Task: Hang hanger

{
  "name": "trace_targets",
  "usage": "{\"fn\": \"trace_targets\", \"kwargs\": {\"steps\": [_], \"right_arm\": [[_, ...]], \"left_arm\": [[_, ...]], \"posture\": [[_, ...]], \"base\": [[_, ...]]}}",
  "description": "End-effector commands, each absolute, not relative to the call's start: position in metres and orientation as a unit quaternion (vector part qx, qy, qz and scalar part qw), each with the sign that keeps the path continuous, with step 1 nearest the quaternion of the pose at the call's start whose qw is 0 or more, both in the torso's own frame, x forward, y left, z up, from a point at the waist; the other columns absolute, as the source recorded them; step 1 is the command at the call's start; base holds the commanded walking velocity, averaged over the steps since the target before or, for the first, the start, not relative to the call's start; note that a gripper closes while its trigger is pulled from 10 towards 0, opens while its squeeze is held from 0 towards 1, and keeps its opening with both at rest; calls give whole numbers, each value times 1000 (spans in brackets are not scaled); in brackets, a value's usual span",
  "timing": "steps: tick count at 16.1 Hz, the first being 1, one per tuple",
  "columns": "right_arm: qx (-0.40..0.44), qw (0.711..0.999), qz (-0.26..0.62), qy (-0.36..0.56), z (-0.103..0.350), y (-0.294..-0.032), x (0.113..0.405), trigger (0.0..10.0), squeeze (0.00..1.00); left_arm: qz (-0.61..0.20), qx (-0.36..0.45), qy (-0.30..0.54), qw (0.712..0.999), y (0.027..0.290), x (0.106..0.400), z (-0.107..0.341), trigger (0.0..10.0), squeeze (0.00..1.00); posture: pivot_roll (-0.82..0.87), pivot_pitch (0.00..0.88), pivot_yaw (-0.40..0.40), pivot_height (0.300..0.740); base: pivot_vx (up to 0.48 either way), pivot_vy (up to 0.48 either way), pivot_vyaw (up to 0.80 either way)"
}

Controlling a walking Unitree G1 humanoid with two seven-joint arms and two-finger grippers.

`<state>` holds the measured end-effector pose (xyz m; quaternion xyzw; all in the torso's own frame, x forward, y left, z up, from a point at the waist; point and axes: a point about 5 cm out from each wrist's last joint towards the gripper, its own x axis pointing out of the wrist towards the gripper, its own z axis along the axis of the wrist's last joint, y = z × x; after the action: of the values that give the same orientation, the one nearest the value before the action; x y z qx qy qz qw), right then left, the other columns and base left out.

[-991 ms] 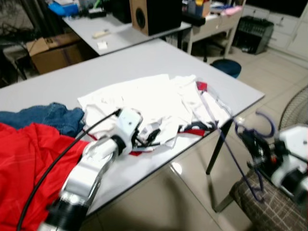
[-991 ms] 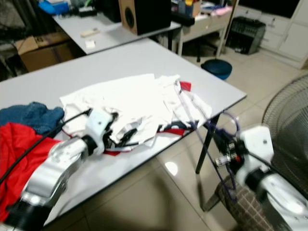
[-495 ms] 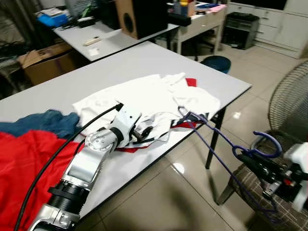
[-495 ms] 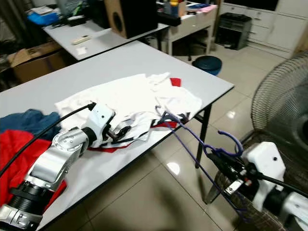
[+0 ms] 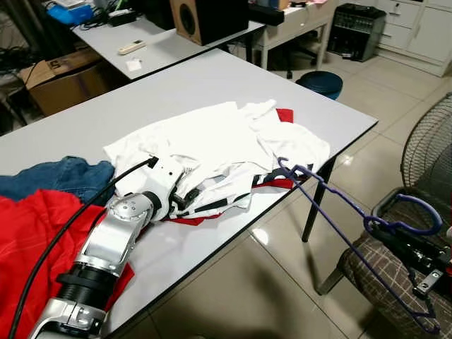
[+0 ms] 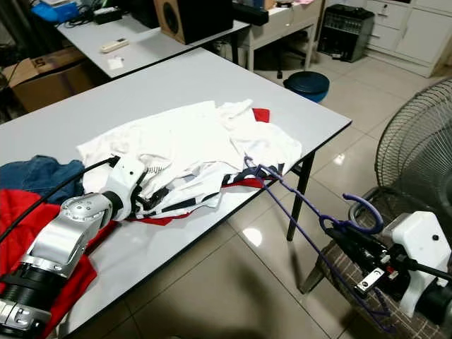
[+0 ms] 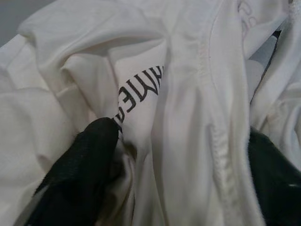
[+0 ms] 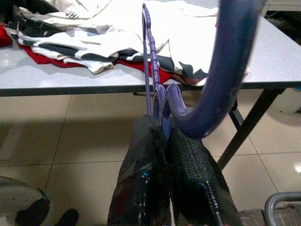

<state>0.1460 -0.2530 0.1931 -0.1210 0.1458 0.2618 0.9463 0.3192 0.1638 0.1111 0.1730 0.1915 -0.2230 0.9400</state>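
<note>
One purple hanger is off the tabletop's right edge, its far corner in plain view over the white shirt at the rim and its hook curving over the right end effector, whose two black fingers are pinched tight on the hanger's neck just below the hook. The left end effector lies on the tabletop, buried in the one white shirt; its two fingertips stand spread apart with a fold of printed white cloth between them, not clamped. Three garments lie on the tabletop: the white shirt with red and black trim in the middle, one blue denim piece to its left, and one red garment at the near left corner. One checked chair stands below the right end effector, and one standing fan is beside it. A second table behind carries one speaker; one cardboard box sits beside it on the floor.
</note>
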Motion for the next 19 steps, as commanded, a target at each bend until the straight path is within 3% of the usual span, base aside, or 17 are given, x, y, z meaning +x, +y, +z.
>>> {"fn": "trace_targets", "kwargs": {"steps": [1,10,19], "right_arm": [[-125,944,272,138,200,-253,143,10000,0],[-136,939,278,152,208,-259,132,10000,0],[-115,938,290,152,197,-250,133,10000,0]], "left_arm": [[-199,170,191,946,173,323,113,0,0],[-205,170,141,953,168,327,129,0,0],[-211,189,107,953,170,341,151,0,0]], "posture": [[-159,44,99,740],[-208,52,62,740],[-175,56,93,740]], "base": [[0,0,0],[0,0,0],[0,0,0]]}}
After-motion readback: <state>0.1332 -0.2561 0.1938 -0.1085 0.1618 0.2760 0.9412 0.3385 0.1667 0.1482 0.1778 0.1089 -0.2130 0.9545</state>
